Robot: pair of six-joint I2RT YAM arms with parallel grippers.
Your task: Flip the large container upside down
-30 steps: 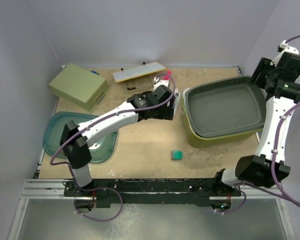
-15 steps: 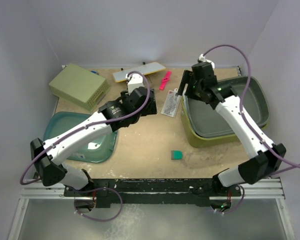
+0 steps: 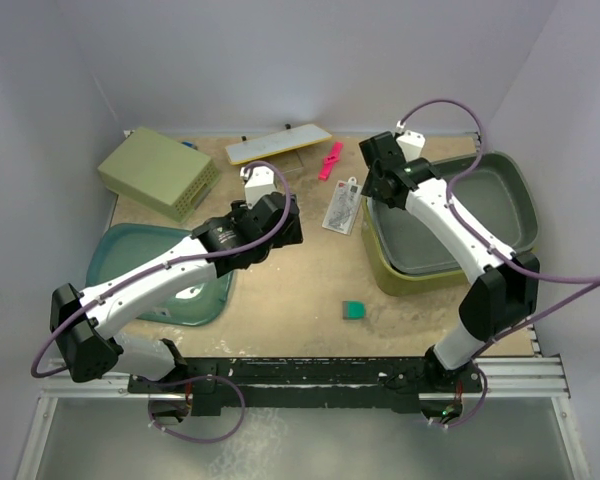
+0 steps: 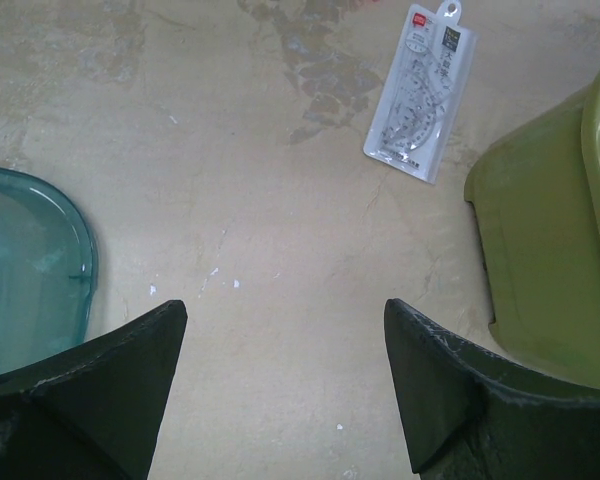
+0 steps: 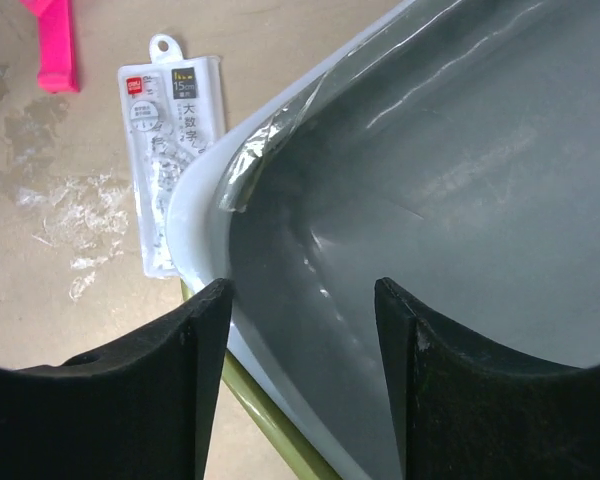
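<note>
Here the large container (image 3: 420, 281) sits upright at the right of the bench (image 3: 290, 290) with the dark grey tub (image 3: 450, 215) nested inside, the right claw (image 5: 300, 300) spread above that tub's far left rim corner, and the left claw (image 4: 280, 330) spread over bare bench between the teal tray (image 4: 30, 270) and the container's wall.

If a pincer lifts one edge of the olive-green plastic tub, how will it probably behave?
The olive-green rectangular plastic tub probably stays stiff, since its walls look thick and moulded. A dark grey plastic tub sits nested inside it, so this would likely slide out on tipping. The grey tub's rim looks glossy, perhaps slippery to grip.
</note>
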